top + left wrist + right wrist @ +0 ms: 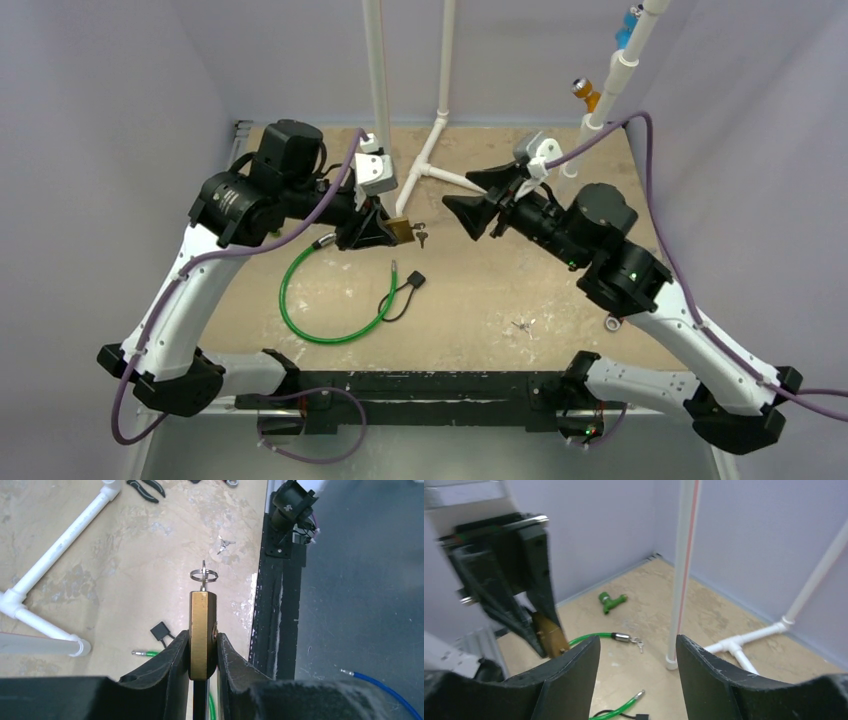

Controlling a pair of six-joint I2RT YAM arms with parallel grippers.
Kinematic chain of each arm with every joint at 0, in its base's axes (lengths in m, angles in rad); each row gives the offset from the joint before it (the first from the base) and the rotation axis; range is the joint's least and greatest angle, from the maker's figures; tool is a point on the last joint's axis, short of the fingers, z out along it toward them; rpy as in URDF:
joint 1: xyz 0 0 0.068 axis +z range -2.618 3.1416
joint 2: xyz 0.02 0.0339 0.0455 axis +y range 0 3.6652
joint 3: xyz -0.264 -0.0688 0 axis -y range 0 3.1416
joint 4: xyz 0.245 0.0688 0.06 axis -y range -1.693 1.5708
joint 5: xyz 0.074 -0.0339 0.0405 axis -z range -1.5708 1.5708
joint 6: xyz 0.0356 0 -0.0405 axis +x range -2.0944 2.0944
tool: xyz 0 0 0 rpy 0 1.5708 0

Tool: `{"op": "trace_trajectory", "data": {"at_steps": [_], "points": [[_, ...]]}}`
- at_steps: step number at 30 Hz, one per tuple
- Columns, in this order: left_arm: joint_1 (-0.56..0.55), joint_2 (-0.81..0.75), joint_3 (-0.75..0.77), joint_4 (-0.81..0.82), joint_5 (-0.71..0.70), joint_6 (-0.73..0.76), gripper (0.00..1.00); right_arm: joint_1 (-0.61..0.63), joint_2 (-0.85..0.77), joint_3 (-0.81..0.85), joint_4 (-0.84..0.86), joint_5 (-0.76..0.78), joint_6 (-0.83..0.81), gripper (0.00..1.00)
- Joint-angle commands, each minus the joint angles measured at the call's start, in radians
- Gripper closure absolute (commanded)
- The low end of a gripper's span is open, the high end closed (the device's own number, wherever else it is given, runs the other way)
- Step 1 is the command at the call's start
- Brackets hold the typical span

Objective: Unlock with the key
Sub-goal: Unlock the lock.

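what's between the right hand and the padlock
Just the key, sticking out of the padlock toward the open right hand; the rest of the gap is bare. The top view shows it.

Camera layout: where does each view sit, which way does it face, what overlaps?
Top external: above, behind the bases, looking down on the beige tabletop; both arms show.
Left wrist: on its arm, looking along the left pincer clamping the rectangular brass padlock.
Right wrist: on its arm, looking through the open right pincer toward the left pincer.
Shared: all three show the padlock and green coated cable.
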Motion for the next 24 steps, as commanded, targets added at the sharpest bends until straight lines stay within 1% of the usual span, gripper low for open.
{"op": "trace_trajectory", "data": {"at_steps": [1,4,6,7,8,16,24], "points": [[0.001,-0.047,0.054,0.026,0.124,0.088,1.00,-0.047,-0.018,0.001,0.000,-0.342,-0.017,0.44],[0.001,-0.055,0.055,0.006,0.133,0.108,1.00,-0.119,0.007,0.018,-0.010,-0.543,0.003,0.51],[0.000,-0.059,0.054,0.001,0.137,0.114,1.00,-0.126,0.024,0.018,0.005,-0.630,0.019,0.51],[0.001,-0.068,0.050,-0.002,0.134,0.126,1.00,-0.141,0.048,0.025,0.013,-0.711,0.043,0.51],[0.002,-0.072,0.047,-0.003,0.131,0.127,1.00,-0.148,0.052,0.022,0.024,-0.739,0.055,0.50],[0.001,-0.080,0.035,0.011,0.117,0.124,1.00,-0.179,0.058,-0.015,0.120,-0.845,0.149,0.50],[0.001,-0.073,0.040,0.028,0.125,0.107,1.00,-0.182,0.082,-0.036,0.191,-0.909,0.205,0.50]]}}
